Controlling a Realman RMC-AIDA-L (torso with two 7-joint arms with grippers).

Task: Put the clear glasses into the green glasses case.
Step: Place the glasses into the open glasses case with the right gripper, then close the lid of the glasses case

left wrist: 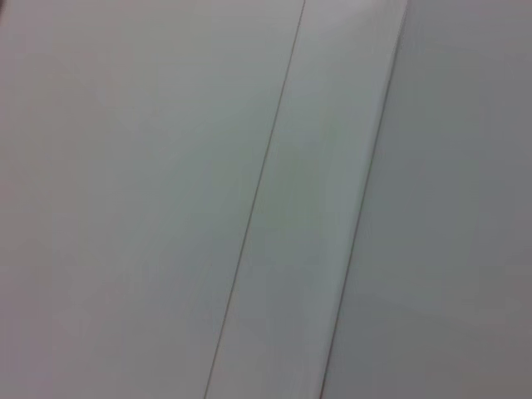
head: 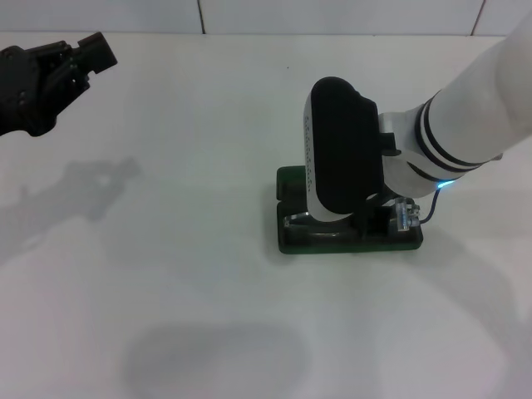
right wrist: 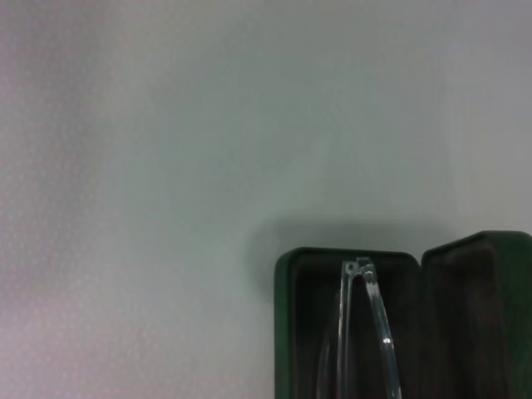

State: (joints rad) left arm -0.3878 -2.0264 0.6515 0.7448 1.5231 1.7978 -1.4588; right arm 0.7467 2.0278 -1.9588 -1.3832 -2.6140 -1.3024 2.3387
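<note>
Tabletop (head: 166, 274), white and bare in the near part, then the case (head: 287, 237) sitting open past the middle, with the right tool (head: 391, 218) down low right over it. The wrist housing blocks the head view, so whether that tool is spread or pinched, or holding anything, I cannot tell.

From the right wrist the story is clearer: the glasses (right wrist: 366, 332) lie in the dark-lined tray of the case (right wrist: 287, 332), thin clear arms running toward the rounded end, the lid standing up alongside. So the glasses look to be in or very nearly in; whether they are fully seated is hidden below the frame edge.

Risk from here, as I judge it: if the tool has a grip on the glasses and lifts without letting go, they come back out, or the light case gets dragged across the tabletop. A clear arm left proud of the rim could also jam under the lid.

Far back, the left tool (head: 83, 54) hangs idle above the far left corner, well apart; it is nearly shut.
</note>
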